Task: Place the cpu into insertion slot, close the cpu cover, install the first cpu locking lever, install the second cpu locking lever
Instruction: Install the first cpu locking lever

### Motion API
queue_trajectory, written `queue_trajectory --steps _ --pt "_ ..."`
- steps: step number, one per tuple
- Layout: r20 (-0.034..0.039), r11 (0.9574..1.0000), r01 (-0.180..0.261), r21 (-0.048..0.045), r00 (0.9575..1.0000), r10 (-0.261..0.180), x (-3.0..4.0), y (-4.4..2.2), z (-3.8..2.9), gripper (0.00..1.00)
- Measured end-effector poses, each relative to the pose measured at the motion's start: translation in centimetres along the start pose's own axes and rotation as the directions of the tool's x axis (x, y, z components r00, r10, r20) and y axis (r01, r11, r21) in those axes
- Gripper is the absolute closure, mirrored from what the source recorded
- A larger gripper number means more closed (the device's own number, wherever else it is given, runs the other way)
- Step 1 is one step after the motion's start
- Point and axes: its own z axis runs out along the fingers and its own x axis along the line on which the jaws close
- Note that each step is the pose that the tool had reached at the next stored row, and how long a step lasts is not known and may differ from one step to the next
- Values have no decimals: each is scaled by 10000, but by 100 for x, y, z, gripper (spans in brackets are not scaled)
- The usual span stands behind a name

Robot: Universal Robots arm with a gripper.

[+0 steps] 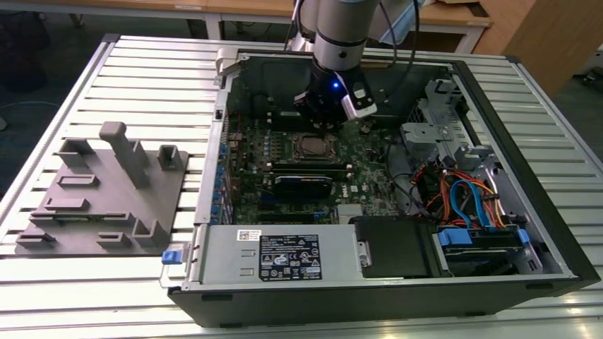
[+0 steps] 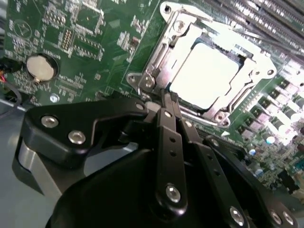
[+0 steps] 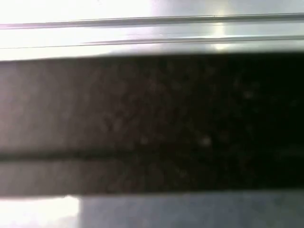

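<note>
In the second wrist view the cpu [image 2: 204, 71] lies flat in the insertion slot [image 2: 156, 57], its bright silver face showing through the square window of the cpu cover [image 2: 259, 64], which lies down over it. My gripper [image 2: 165, 99] has its two black fingers pressed together, tips at the socket's near corner by a lever hinge [image 2: 147, 81]. Nothing is pinched between them. In the exterior view the gripper [image 1: 323, 120] hangs inside the open computer case just behind the insertion slot [image 1: 309, 146].
The green motherboard [image 2: 71, 42] carries a coin battery [image 2: 42, 66] and long memory slots [image 2: 266, 19]. A black card [image 1: 303, 185], a power supply [image 1: 282, 254] and cable bundles [image 1: 462, 198] share the case. A grey fixture plate [image 1: 104, 198] lies on the exterior view's left.
</note>
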Motion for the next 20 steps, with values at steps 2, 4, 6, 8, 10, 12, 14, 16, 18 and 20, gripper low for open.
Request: queue_trajectory --steps 2,4,6,8,10,12,14,16,18,20 --pt "2 10000 -1 13 10000 1 0 -1 2 90" --pt "2 10000 -1 16 10000 1 0 -1 5 90" --pt "0 10000 -3 7 10000 3 0 -2 6 90" --pt "-6 10000 -1 -84 10000 1 0 -4 5 90" --pt "-16 9998 -1 -203 10000 1 1 -6 4 90" --pt "-12 9993 1 -381 10000 -2 -2 -1 11 90" --pt "-18 9986 3 -535 10000 -4 -2 -1 13 90" --pt "-25 9980 2 -636 10000 -4 -2 1 11 90" --pt "-22 9978 1 -662 10000 -2 -2 2 4 90" --pt "-26 9978 2 -659 10000 -4 -2 2 -18 90"
